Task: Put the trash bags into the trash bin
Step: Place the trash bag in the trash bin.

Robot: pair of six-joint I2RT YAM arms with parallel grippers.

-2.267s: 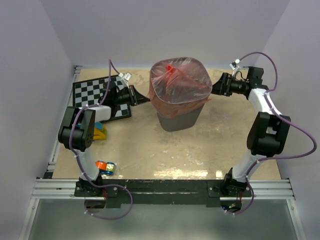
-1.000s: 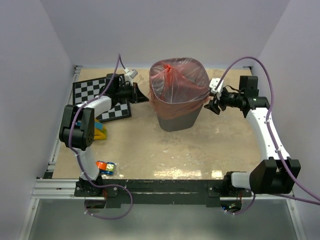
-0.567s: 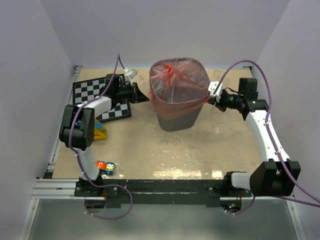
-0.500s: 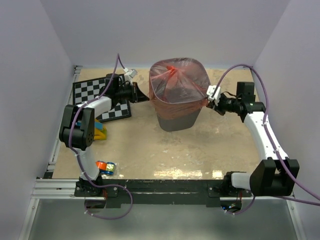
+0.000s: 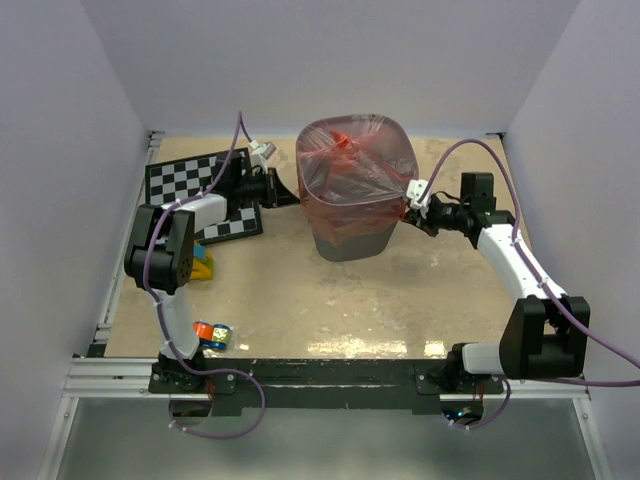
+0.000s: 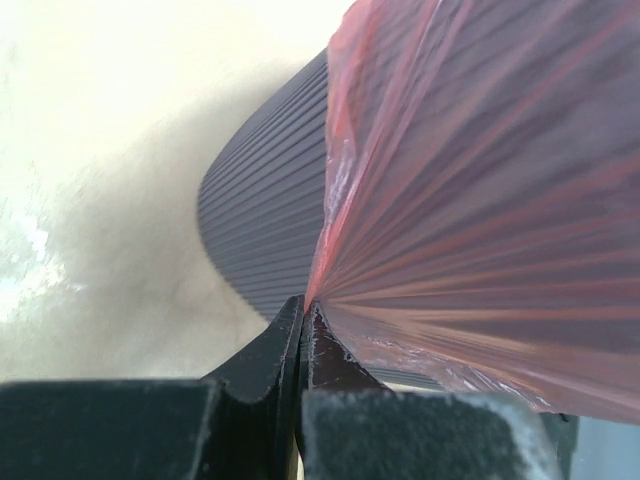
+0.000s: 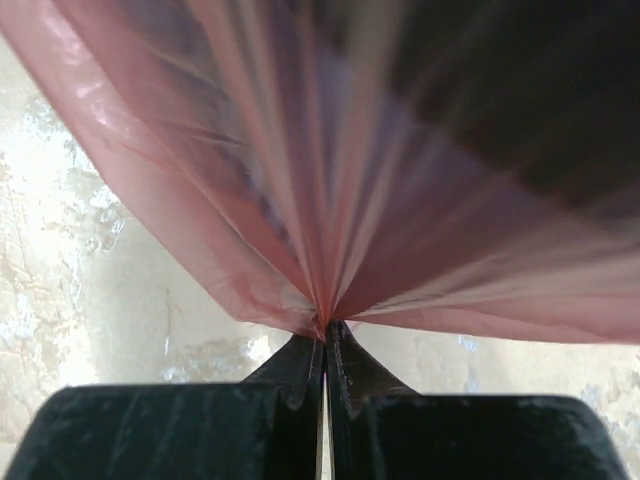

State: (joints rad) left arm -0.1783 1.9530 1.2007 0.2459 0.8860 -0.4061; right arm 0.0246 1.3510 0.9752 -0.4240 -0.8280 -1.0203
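Trash bag (image 5: 356, 160) (the see-through red-orange one) is draped over the mouth of the ribbed trash bin (image 5: 350, 242). The bin stands upright toward the back middle of the tabletop (image 5: 300, 300). The film covers the opening and hangs down over the upper part of the sides, so only the dark lower part of the bin shows under it. Some of the plastic is bunched into a redder lump near the far left of the opening.

Left gripper (image 5: 292, 194) sits at the bin's left side, pinched closed on a fold of the bag. In the left wrist view the film fans out in pleats right from the closed tips, with the dark lined wall of the bin just behind. Right gripper (image 5: 410, 203) is on the opposite side doing the same thing: clamped on the bag's edge, pleats radiating from the tips, tabletop showing underneath. The film looks pulled tight at both pinch points.

Other stuff: a checkerboard (image 5: 185, 182) lies flat at the back left, partly under the left arm. There's a yellow and blue thing (image 5: 203, 266) beside that arm — can't tell what it is. A small orange-and-blue object (image 5: 210, 333) sits near the front left.
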